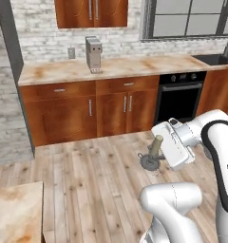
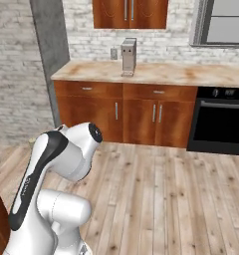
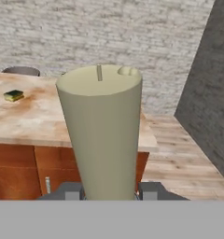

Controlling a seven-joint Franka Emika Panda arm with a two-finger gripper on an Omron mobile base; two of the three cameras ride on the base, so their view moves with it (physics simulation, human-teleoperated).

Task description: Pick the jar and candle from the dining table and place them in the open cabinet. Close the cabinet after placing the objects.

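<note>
Gripper (image 1: 158, 151) clamped on the candle (image 1: 156, 146), carried in mid-air above the wood floor with its dish holder (image 1: 150, 162) below, so hold it level and swing steadily toward the wall cabinet (image 1: 92, 13) at eleven o'clock.

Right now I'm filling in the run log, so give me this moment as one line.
gripper: shut on candle | candle: carried over floor, on its dish | cabinet: doors look shut | dining table: behind candle

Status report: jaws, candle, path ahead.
Gripper jaws shut on the candle, carried clear of the dining table. Cabinet ahead, doors look shut. Floor between bare.
</note>
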